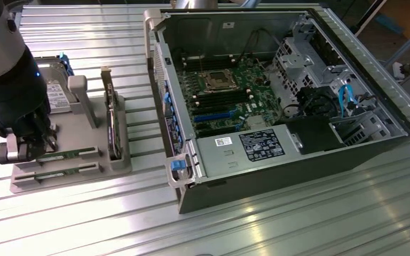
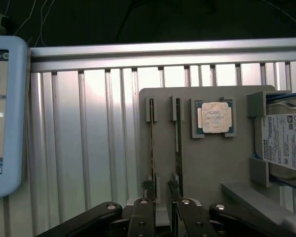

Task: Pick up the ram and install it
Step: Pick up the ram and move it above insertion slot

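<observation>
Ram [image 1: 68, 154], thin green strip, stands edgewise in grey slotted holder [image 1: 48, 184].

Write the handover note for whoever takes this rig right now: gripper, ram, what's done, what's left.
gripper: open, low over one end of the grey holder, by the ends of the two sticks; nothing gripped.
Ram: inner ram stick, next to the CPU, and outer ram stick both stand on edge in their holder slots, side by side.
computer case: lying open on the exterior view's right, motherboard exposed.
Done: the arm is at the holder.
Left: the whole pick-up and the install; no stick is lifted.
</observation>
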`<move>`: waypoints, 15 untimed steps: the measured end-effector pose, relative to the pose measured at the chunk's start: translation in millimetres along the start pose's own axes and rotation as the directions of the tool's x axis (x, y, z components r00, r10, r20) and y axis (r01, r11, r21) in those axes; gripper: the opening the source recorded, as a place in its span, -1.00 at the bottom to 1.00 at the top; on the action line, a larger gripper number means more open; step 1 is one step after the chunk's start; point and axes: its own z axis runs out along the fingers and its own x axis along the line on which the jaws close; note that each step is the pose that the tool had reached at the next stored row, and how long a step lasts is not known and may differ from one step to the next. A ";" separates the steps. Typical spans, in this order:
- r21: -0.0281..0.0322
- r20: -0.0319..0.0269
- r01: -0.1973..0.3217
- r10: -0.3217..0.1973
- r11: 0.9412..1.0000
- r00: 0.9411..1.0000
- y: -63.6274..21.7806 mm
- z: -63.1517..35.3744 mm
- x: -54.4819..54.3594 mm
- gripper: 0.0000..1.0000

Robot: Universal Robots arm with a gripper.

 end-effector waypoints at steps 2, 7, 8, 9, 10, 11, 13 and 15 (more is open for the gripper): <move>0.000 0.000 0.000 0.000 1.000 1.000 -0.1 0.2 0.1 -0.52; 0.000 0.002 0.000 0.000 1.000 1.000 -0.3 4.9 0.2 -0.52; 0.000 0.002 0.000 0.000 1.000 1.000 -0.4 8.1 0.3 -0.52; 0.000 0.002 0.000 0.000 1.000 1.000 -0.5 10.9 0.4 -0.52; 0.000 0.002 0.000 0.000 1.000 1.000 -0.6 12.6 0.4 -0.52; 0.000 0.003 0.000 0.000 1.000 1.000 -0.7 14.2 0.5 -0.52; 0.000 0.003 0.000 0.000 1.000 1.000 -0.8 17.2 0.6 -0.52; 0.000 0.003 0.000 0.000 1.000 1.000 -1.0 20.3 0.8 -0.52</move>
